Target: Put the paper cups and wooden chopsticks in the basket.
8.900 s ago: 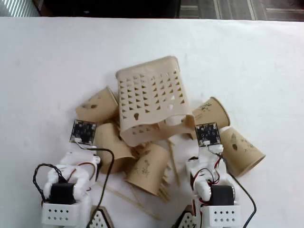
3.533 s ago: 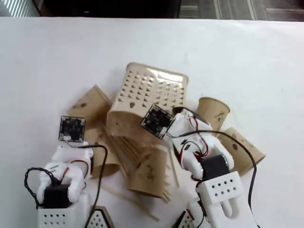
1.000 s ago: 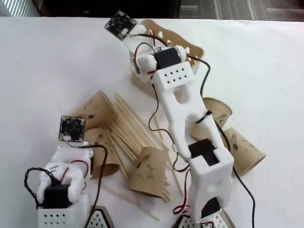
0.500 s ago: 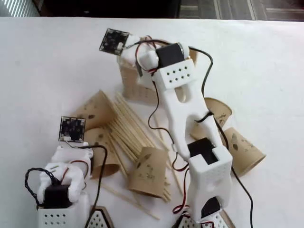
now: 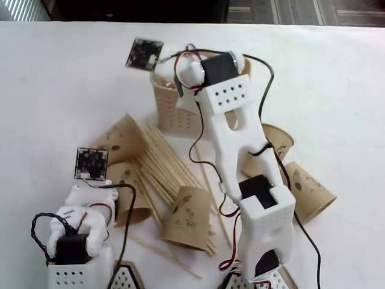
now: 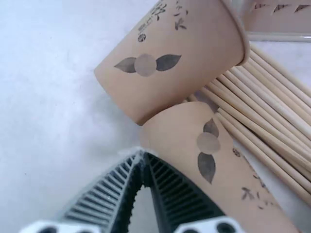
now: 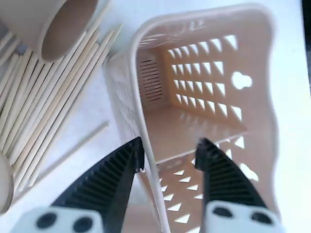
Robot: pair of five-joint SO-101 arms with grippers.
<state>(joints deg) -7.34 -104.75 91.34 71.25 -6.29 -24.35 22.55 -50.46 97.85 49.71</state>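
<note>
White moulded right arm (image 5: 228,138) with rows of round holes in its shells, black servo blocks (image 5: 218,66), looping red and black cables (image 5: 263,84), square black camera board (image 5: 144,54), matching white left arm (image 5: 84,226), left tool (image 6: 142,154) and right tool (image 7: 170,145) with black ribbed fingers (image 7: 121,174) on white screw-holed mounts

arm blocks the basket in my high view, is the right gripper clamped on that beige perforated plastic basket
Observer: No, the right gripper is open, its jaws astride one wall of the beige perforated plastic basket.
Operator: anything in it yet
Observer: Nothing; its bare floor shows, and it stands upright, mouth up.
Operator: left gripper?
Observer: The left gripper is shut on nothing, tips beside the base of a brown paper cup lying on its side.
</note>
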